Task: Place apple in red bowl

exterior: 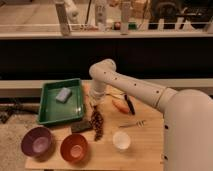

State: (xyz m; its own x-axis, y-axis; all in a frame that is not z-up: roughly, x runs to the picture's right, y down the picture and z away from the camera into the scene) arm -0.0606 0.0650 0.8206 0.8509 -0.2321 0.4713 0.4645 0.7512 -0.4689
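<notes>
My gripper (96,100) hangs low over the back of the wooden table (145,150), just right of the green tray (50,112), with the white arm reaching in from the right. A bit of orange, the apple (93,104), shows right at the gripper's tip and is mostly hidden by it. I cannot tell whether the gripper is touching it. The red bowl (75,147) stands empty at the table's front left, well in front of the gripper.
A purple bowl (37,141) stands left of the red bowl and a white cup (121,140) right of it. A dark grape bunch (96,123) lies between gripper and bowls. The tray holds a blue sponge (63,94). A carrot-like piece (120,105), a black tool (130,104) and a fork (133,124) lie to the right.
</notes>
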